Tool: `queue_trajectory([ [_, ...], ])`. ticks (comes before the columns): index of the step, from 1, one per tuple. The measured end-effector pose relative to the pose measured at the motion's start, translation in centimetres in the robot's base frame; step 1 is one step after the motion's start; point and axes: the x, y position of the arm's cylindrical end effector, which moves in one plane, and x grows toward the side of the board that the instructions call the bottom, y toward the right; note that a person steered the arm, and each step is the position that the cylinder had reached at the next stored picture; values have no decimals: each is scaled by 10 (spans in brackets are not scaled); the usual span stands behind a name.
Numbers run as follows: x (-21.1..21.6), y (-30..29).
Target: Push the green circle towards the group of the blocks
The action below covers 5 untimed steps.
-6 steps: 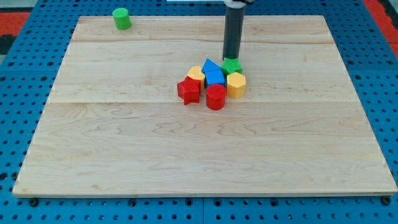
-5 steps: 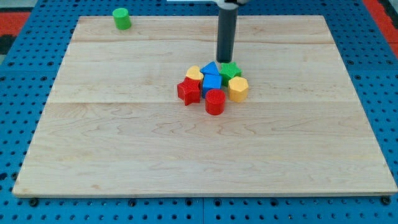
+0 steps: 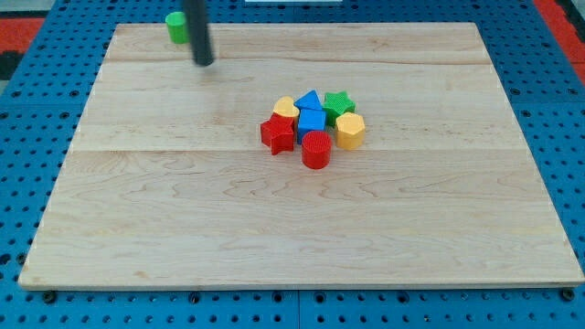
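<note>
The green circle (image 3: 175,26) stands near the top left corner of the wooden board (image 3: 183,228), partly hidden behind my rod. My tip (image 3: 204,64) sweeps low over the board just right of and below the green circle, apart from it. The group sits at the board's middle: a yellow heart (image 3: 286,108), a blue triangle (image 3: 311,99), a green star (image 3: 339,101), a blue cube (image 3: 311,121), a yellow hexagon (image 3: 350,131), a red star (image 3: 278,133) and a red cylinder (image 3: 316,149), all close together.
A blue pegboard surface (image 3: 37,110) surrounds the board on all sides. Red patches show at the view's top corners (image 3: 562,14).
My rod has swept from beside the green star in the group to the top left, now next to the green circle. The group shifted slightly earlier and now stays still.
</note>
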Motion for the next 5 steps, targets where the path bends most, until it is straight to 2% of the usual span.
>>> queue_trajectory([
  [1,-56,-131],
  [2,-111,-107],
  [3,-109,-66],
  [4,-76,60],
  [5,-8,98],
])
